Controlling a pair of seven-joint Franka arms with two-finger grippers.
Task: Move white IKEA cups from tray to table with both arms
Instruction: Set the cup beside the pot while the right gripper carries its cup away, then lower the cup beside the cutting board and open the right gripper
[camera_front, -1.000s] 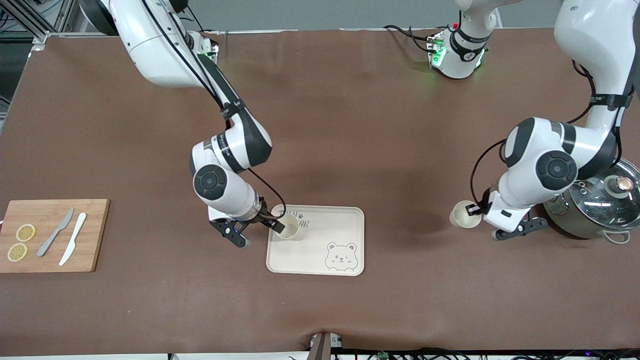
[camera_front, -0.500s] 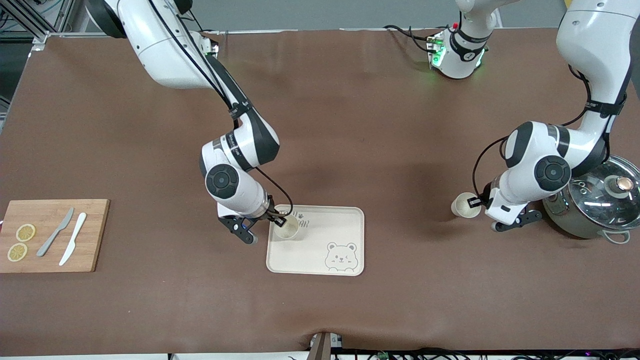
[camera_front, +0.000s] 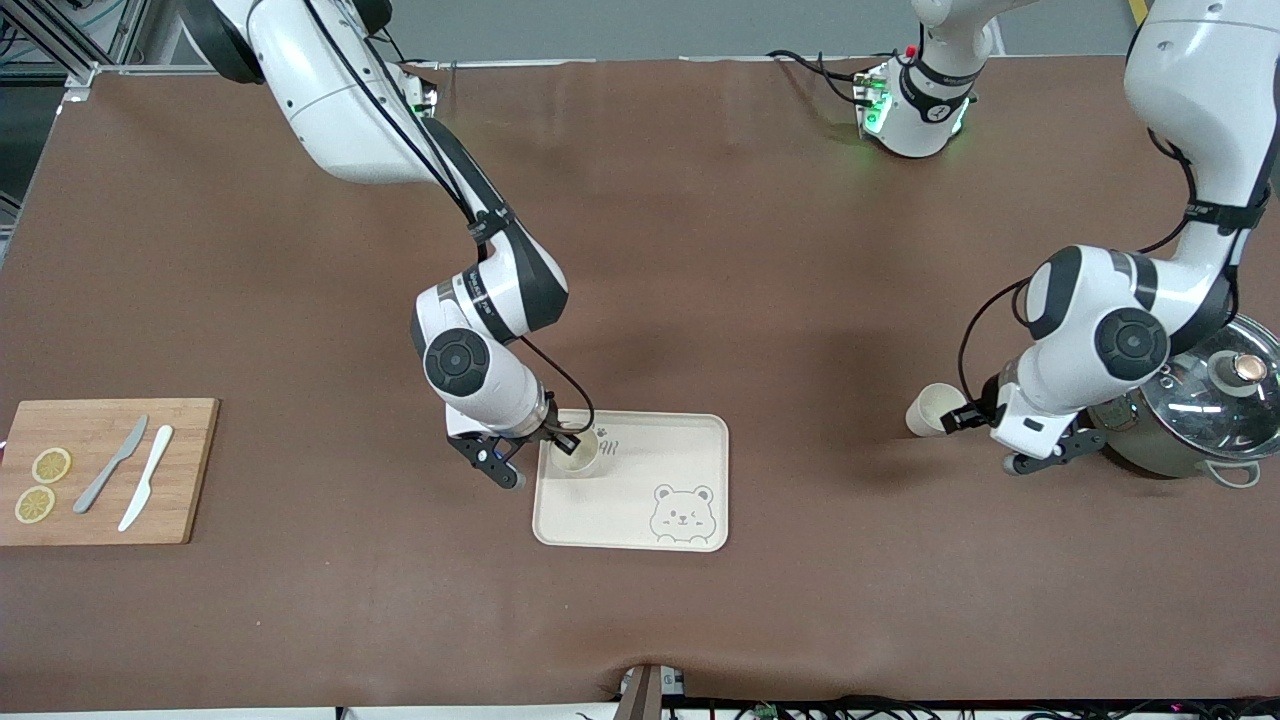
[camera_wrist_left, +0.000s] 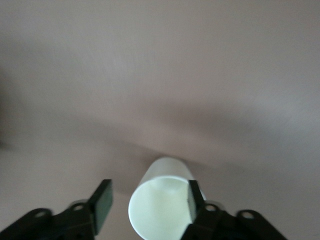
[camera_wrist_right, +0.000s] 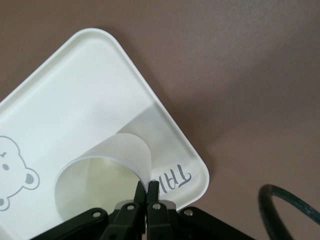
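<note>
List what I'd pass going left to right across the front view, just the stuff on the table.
Cutting board with lemon slices and two knives → cup on the bear tray → second cup at the left gripper → lidded pot.

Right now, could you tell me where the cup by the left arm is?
In the front view, that white cup is over bare table toward the left arm's end, between the bear tray and the steel pot, at the left gripper.

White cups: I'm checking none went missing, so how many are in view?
2. One cup stands on the bear tray, its rim pinched by the right hand. The other cup is over bare table, at the open left hand.
</note>
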